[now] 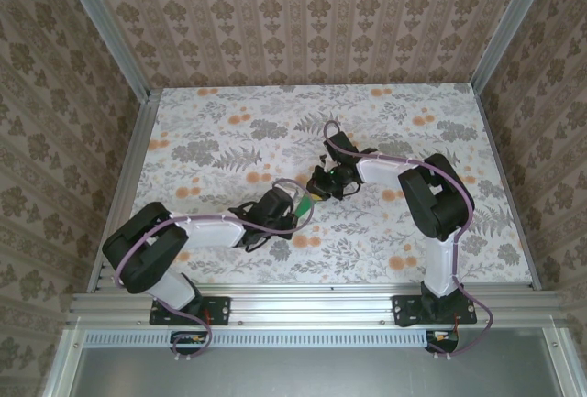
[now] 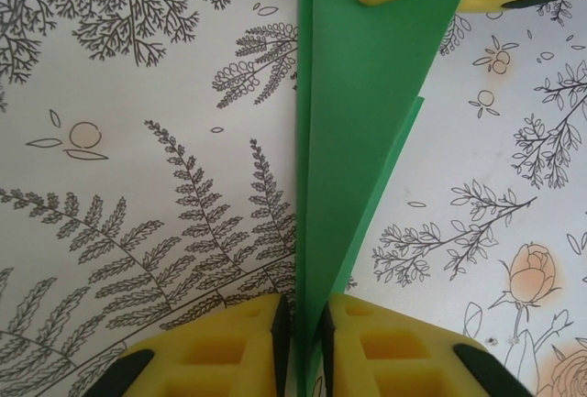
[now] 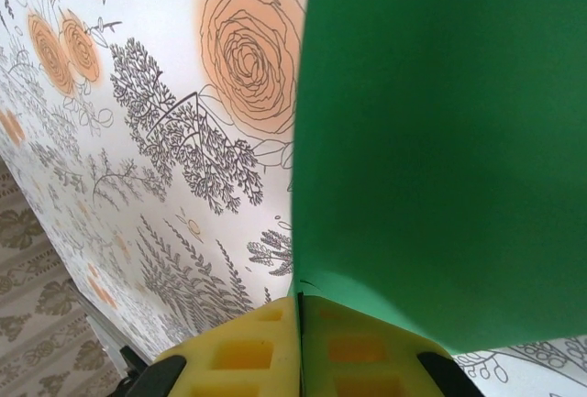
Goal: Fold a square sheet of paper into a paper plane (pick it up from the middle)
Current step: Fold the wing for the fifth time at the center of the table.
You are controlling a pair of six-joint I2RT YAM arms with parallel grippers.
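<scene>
Our left end effector point(image 2: 301, 342) is slightly open around the paper plane point(image 2: 358, 140) at its narrow end, the paper on edge. Our right end effector point(image 3: 298, 347) is clamped shut on the wider far end. We judge the paper featherlight, floppy and easily creased, so holds belong on the folded spine. Both arms reach inward and low, meeting over the middle of the surface point(image 1: 229, 140).

Smooth matt green paper plane point(image 2: 358, 140)

A: What's at six o'clock?
B: The right gripper point(image 3: 298, 319), yellow fingers point(image 3: 240, 353) pinched on the edge of the green paper point(image 3: 440, 140).
A: And above?
B: Paper spreads toward two o'clock. At eleven, an orange rose point(image 3: 249, 44) printed on the tablecloth point(image 3: 138, 195).
</scene>
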